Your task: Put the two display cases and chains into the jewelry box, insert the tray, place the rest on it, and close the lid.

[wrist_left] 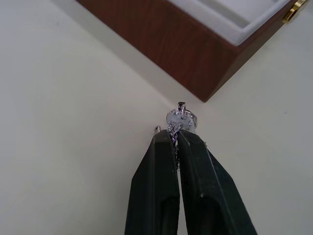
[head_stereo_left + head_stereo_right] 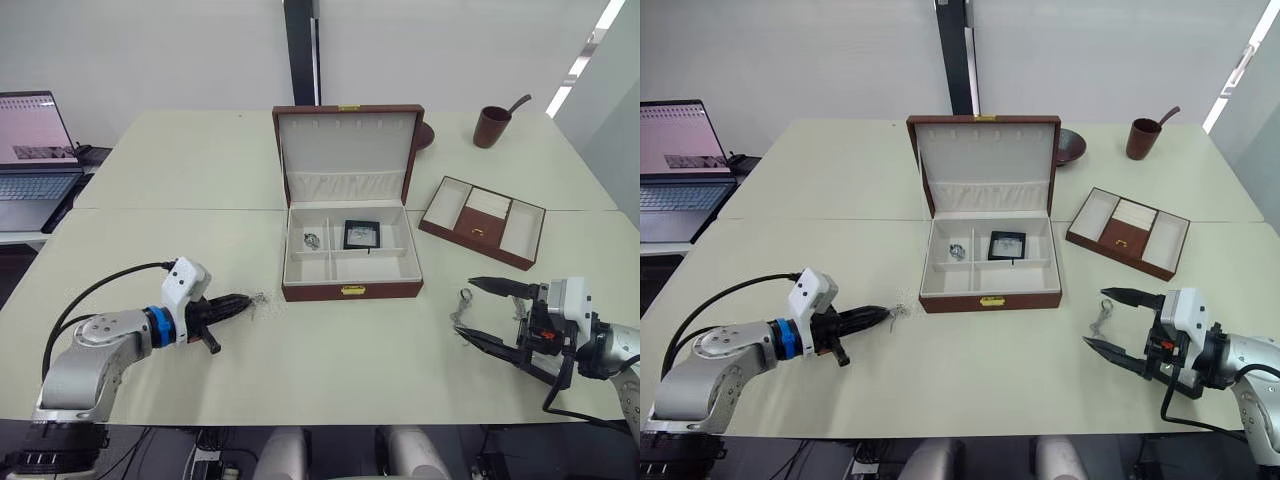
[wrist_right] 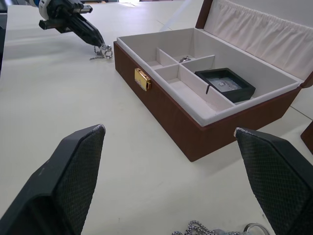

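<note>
Jewelry box [image 2: 350, 290] sits at desk [image 2: 200, 170] centre, lid [image 2: 346, 150] propped upright so compartments stay reachable; one display case [image 2: 360, 234] already inside. Tray [image 2: 482, 221] waits at 2 o'clock of the box, kept out until loading finishes. Left end effector [image 2: 240, 303] at 8 o'clock, pressed together pinching a chain [image 1: 181, 120]. Right end effector [image 2: 478, 312] spread around another chain [image 2: 463, 303] at 4 o'clock.
</note>
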`<state>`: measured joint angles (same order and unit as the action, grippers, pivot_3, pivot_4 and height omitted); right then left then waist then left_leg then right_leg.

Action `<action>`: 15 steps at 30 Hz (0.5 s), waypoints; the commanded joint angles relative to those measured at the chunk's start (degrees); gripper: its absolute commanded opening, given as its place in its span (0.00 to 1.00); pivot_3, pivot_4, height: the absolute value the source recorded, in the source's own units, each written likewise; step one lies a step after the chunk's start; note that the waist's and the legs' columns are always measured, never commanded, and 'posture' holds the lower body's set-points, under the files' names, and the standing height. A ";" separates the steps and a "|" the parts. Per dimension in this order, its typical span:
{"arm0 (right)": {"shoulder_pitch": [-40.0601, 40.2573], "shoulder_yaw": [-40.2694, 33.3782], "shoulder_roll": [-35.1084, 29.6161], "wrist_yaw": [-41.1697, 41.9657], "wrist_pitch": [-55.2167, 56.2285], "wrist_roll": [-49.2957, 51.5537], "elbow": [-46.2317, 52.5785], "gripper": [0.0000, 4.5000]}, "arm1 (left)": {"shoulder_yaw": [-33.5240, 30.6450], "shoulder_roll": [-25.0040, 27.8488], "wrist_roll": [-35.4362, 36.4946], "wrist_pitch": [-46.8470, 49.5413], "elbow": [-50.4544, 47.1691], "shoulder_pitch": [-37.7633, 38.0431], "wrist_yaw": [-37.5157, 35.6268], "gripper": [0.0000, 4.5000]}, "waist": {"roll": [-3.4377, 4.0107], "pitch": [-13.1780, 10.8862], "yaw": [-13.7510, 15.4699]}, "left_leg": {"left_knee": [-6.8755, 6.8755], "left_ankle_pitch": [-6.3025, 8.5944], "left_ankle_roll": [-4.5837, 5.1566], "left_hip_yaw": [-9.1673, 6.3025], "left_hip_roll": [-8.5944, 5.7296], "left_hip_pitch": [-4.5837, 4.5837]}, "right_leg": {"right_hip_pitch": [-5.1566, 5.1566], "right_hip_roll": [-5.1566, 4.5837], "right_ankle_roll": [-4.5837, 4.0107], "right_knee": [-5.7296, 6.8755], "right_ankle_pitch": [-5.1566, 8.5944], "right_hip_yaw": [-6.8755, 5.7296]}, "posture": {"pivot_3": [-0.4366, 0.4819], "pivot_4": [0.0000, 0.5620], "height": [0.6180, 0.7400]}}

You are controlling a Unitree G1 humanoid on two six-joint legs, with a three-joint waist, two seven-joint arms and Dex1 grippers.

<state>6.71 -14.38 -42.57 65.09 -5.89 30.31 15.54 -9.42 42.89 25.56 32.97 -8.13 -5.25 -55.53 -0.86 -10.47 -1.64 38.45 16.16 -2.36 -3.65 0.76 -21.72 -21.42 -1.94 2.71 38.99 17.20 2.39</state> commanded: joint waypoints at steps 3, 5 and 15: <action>-0.14 -0.92 -0.47 0.19 0.23 0.87 1.48 1.00 | -1.91 2.43 3.48 3.28 -4.96 -3.73 0.07 0.04 | -0.02 -0.02 -0.01 | -0.01 0.00 0.00 0.00 -0.01 0.00 | 0.00 0.01 0.00 0.00 0.00 -0.01 | 0.48 0.27 1.00; -0.06 -0.90 -0.46 0.06 0.20 0.79 1.61 1.00 | -1.61 3.26 4.72 4.81 -6.03 -5.64 -0.37 0.04 | -0.02 -0.02 -0.01 | -0.05 0.00 0.00 0.01 -0.03 0.01 | -0.01 0.01 0.00 -0.02 0.00 0.00 | 0.48 0.27 1.00; 1.81 -1.03 0.64 -2.44 0.51 0.49 3.49 1.00 | -0.12 5.01 9.30 10.14 -5.43 -17.09 -2.25 0.04 | -0.11 -0.08 -0.01 | -0.23 -0.01 -0.01 0.02 -0.09 0.01 | -0.07 0.05 -0.01 -0.05 0.00 -0.02 | 0.48 0.27 1.00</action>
<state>8.20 -14.42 -42.25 63.44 -5.89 30.28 16.50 -9.33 47.12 33.10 42.19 -12.93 -20.27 -57.08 -0.97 -10.55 -1.64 38.22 16.15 -2.37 -3.64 0.67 -21.72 -21.50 -1.87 2.70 38.94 17.21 2.36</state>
